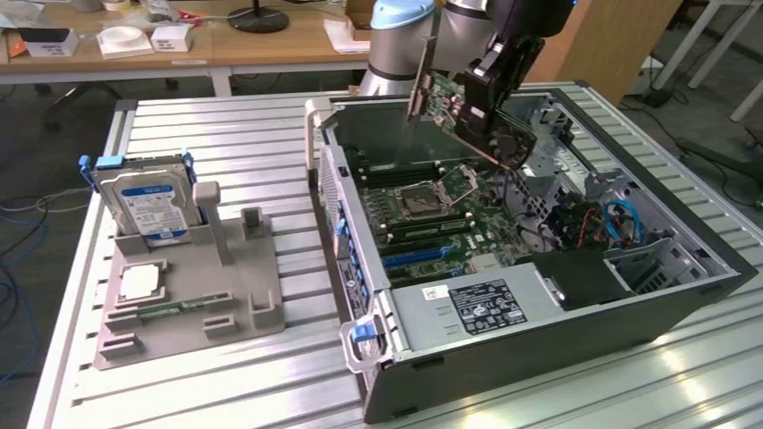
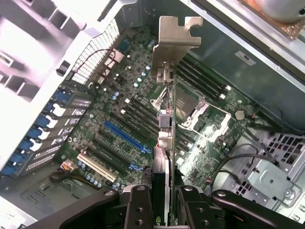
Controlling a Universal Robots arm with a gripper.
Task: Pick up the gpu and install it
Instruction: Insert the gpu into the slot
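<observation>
Hovering over open case (image 1: 560,344), hand (image 2: 162,205) clenched on gpu (image 2: 172,43); power-supply label (image 1: 483,304) illegible.

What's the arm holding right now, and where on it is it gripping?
The gpu, above the open computer case. The gripper pinches its two flat faces at the upper long edge, near the middle of its length.

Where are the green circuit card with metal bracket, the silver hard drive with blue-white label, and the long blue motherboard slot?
Green circuit card (image 2: 175,37): wrist view, metal bracket.
Silver hard drive (image 1: 149,207): exterior view, blue-white label.
Long blue slot (image 2: 127,137): wrist view, middle.
</observation>
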